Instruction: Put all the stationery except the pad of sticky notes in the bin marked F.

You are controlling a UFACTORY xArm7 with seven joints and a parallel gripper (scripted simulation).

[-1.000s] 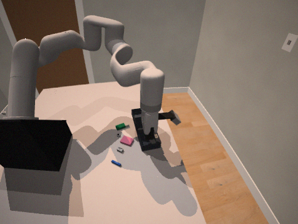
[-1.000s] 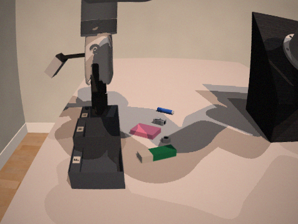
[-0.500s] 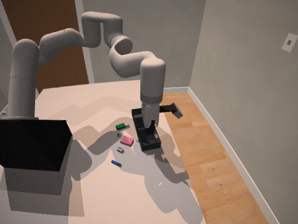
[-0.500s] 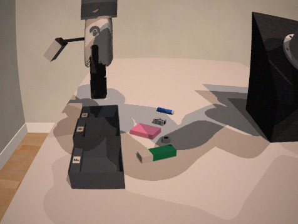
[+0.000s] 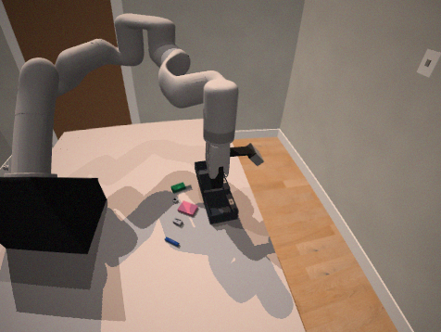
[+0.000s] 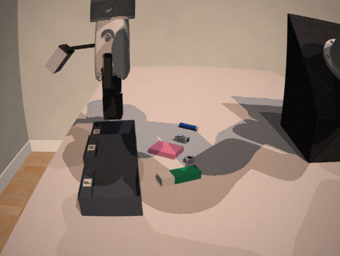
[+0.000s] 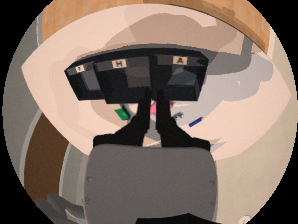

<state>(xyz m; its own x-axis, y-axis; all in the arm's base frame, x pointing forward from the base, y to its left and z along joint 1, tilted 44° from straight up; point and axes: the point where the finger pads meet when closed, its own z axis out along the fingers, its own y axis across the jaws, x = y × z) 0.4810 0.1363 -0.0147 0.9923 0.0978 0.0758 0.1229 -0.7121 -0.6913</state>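
The green-and-white eraser (image 5: 178, 187) (image 6: 180, 175) (image 7: 121, 114) lies on the tabletop (image 5: 153, 287) (image 6: 214, 232) (image 7: 55, 65) beside the bin marked F (image 5: 200, 165) (image 6: 111, 206) (image 7: 75, 90), outside it. Near it lie a small grey ring-like piece (image 5: 175, 200) (image 6: 188, 157), the pink sticky-note pad (image 5: 187, 208) (image 6: 166, 149) (image 7: 161, 108), a ridged grey piece (image 5: 178, 222) (image 6: 181, 139) (image 7: 178, 115) and a blue cylinder (image 5: 171, 241) (image 6: 188, 126) (image 7: 195, 122). The pincer (image 5: 216, 185) (image 6: 113, 117) (image 7: 153, 98), clenched on nothing with a slim gap, hangs above the row of bins.
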